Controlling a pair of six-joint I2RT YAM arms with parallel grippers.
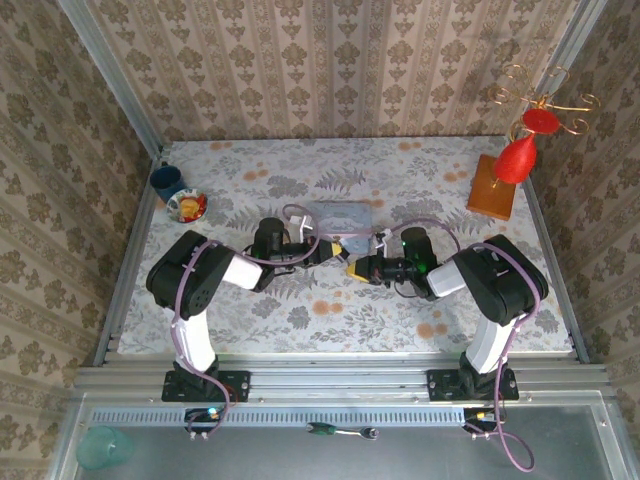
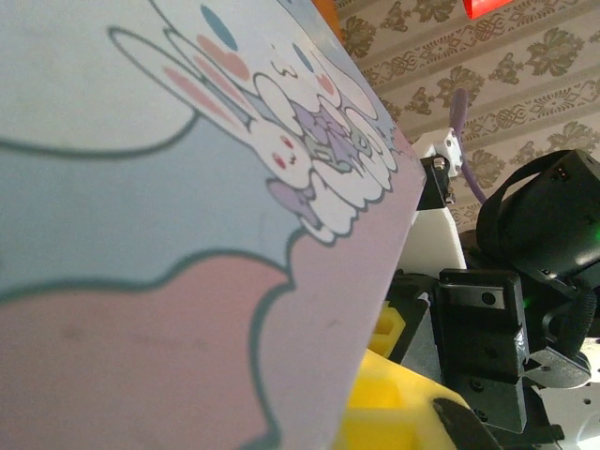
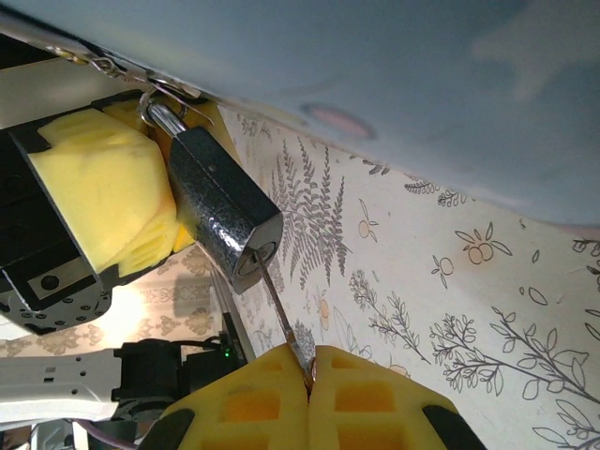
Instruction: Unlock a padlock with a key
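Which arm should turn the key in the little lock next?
Right arm, probably. The right jaws are shut on the key, and its tip meets the padlock keyhole. The left jaws just hold the tin beside the padlock.

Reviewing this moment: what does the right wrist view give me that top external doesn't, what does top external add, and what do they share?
Right wrist: the dark padlock hanging by its shackle at the tin's edge, with the key in its keyhole and pinched between the right gripper's yellow pads.
Top external: a blue cup, a small plate of food, a wooden stand with red ornaments, and a screwdriver near the arm bases.
Both: the pastel tin, the left gripper on its edge, and the floral tablecloth.
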